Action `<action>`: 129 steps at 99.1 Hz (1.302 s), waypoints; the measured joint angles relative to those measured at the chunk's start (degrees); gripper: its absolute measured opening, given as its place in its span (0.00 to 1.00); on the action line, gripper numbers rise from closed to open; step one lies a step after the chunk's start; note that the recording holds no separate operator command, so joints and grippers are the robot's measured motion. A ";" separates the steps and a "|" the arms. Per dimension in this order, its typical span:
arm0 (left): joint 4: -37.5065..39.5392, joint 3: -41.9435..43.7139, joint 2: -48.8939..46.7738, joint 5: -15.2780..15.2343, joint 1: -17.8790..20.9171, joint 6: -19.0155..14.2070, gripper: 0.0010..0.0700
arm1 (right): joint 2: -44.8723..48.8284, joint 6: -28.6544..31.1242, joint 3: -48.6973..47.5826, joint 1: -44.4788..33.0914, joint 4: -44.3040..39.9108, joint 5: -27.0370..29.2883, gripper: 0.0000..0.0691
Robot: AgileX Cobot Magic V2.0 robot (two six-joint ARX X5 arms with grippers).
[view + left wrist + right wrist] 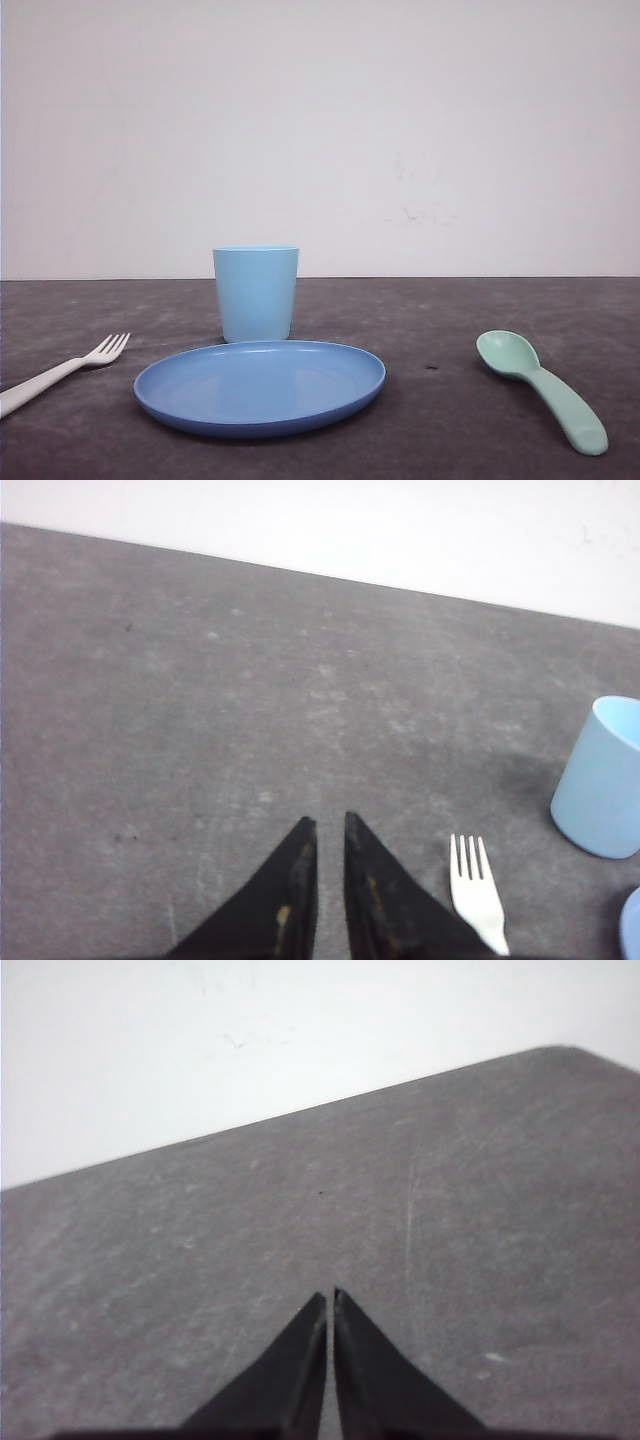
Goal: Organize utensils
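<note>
A blue round plate (pixel 259 386) is set at the near middle of the dark grey table (pixel 430 420), and a light blue cup (pixel 256 292) is stood upright just behind it. The white four-tined fork (pixel 62 372) is laid flat to the left of the plate, tines pointed toward the cup. The mint-green spoon (pixel 541 388) is laid well to the right, bowl up and farther away, handle nearer. The left gripper (pixel 327 825) is held above bare table just beside the fork's tines, its jaws nearly closed on nothing. The right gripper (pixel 329 1297) is likewise clenched and empty over bare table.
</note>
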 joint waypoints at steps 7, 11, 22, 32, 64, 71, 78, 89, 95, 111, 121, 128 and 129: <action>-0.35 0.24 0.04 0.00 0.00 -1.51 0.02 | 0.00 2.03 0.11 0.00 -0.81 0.00 0.01; -1.16 0.79 0.24 0.00 0.00 -2.16 0.02 | 0.13 2.78 0.61 0.00 -2.38 0.00 0.01; -2.12 4.87 2.49 -0.02 0.00 -3.61 0.02 | 2.75 3.61 5.22 0.00 -6.82 0.04 0.01; -3.78 11.39 6.16 -0.02 0.00 -4.28 0.02 | 7.43 3.52 12.31 0.00 -9.77 0.13 0.01; -17.40 33.86 27.02 -0.02 0.00 1.51 0.02 | 29.86 -6.97 36.09 1.27 -22.25 -1.49 0.01; -18.62 37.09 31.06 -0.02 0.00 3.67 0.02 | 32.81 -8.37 38.34 2.40 -23.08 -1.51 0.01; -20.09 38.84 34.56 -0.02 0.00 5.40 0.06 | 34.97 -9.01 39.45 3.28 -24.17 -1.81 0.05; -22.25 39.12 39.04 0.48 0.00 6.54 0.30 | 37.77 -9.35 40.00 4.02 -26.14 -3.10 0.40; -23.69 39.12 41.44 1.68 0.00 6.99 0.44 | 39.01 -9.31 40.00 4.31 -27.63 -4.07 0.57; -24.61 39.12 47.19 6.45 -0.79 5.66 0.51 | 40.06 -9.31 40.00 4.72 -28.85 -4.33 0.68; -24.72 39.10 51.91 8.83 -2.58 4.09 0.49 | 40.26 -9.31 40.00 4.76 -28.76 -4.48 0.68; -24.72 39.12 55.30 9.05 -4.33 3.23 0.49 | 40.35 -9.31 40.00 4.76 -28.74 -4.48 0.69; -24.72 39.12 55.80 9.05 -4.59 3.10 0.49 | 40.37 -9.31 40.00 4.76 -28.74 -4.50 0.69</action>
